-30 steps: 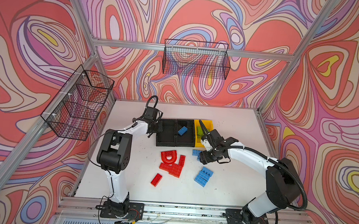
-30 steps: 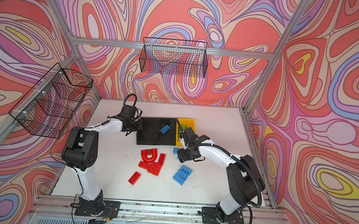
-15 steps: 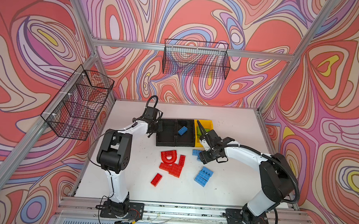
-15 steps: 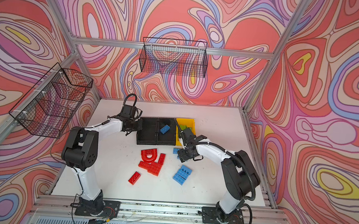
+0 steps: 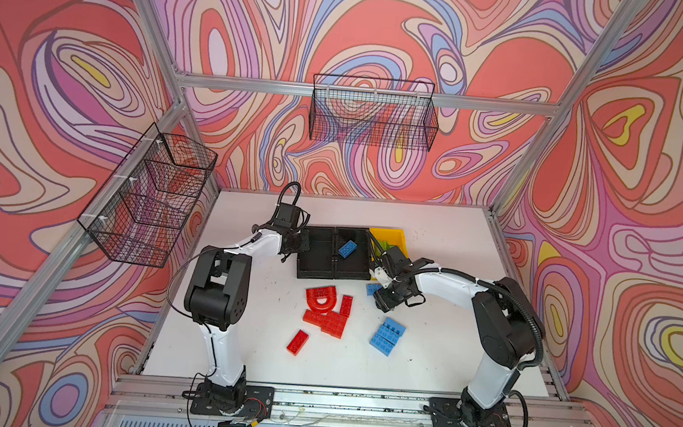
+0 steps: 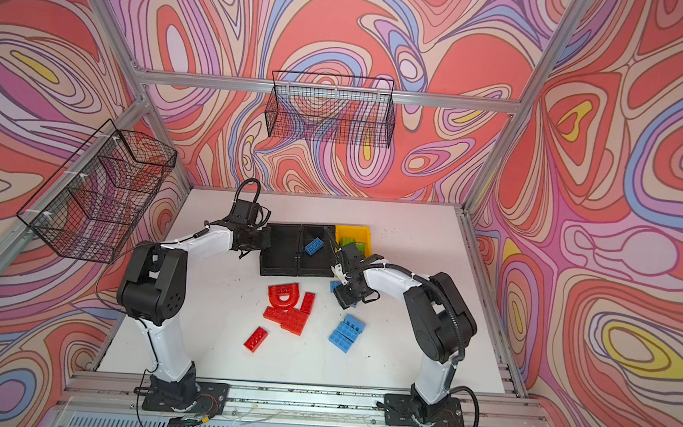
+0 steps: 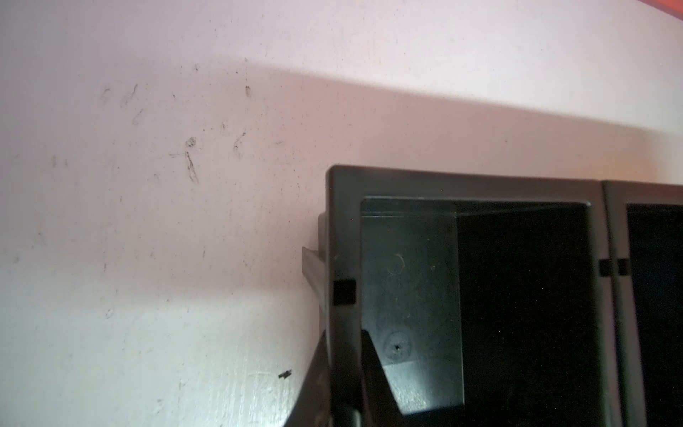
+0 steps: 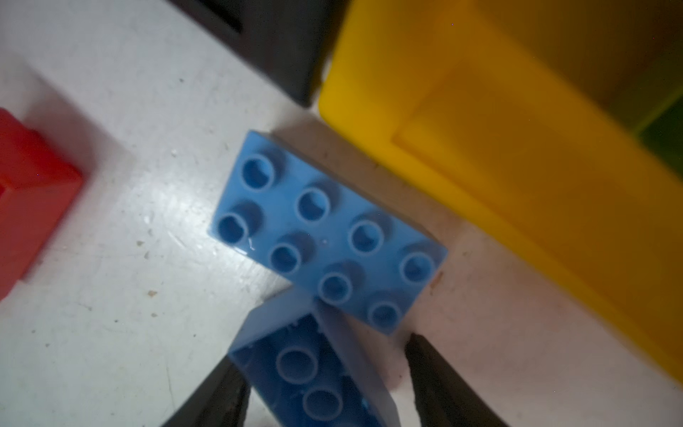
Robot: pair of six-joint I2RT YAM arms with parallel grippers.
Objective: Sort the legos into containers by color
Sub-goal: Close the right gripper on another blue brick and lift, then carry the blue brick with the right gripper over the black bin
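The containers stand in a row at the back: a left black bin (image 5: pixel 314 258), a middle black bin (image 5: pixel 355 265) holding one blue brick (image 5: pixel 347 248), and a yellow bin (image 5: pixel 392 233) with lime green bricks (image 5: pixel 387 246). My left gripper (image 7: pixel 343 340) is shut on the left black bin's outer wall (image 7: pixel 343 222). My right gripper (image 8: pixel 321 355) is open around an overturned blue brick (image 8: pixel 314 369). One finger touches the brick and the other stands apart from it. A studded blue brick (image 8: pixel 327 231) lies just beyond, in front of the yellow bin (image 8: pixel 517 166).
Red legos lie mid-table: an arch (image 5: pixel 320 298), a joined cluster (image 5: pixel 329 321) and a single brick (image 5: pixel 297 341). A blue cluster (image 5: pixel 387 336) sits to their right. Wire mesh baskets hang on the back wall (image 5: pixel 374 117) and the left wall (image 5: pixel 149 203).
My right gripper has come down a little over the two blue bricks in front of the yellow bin, and its jaws have narrowed. The left arm has not moved.
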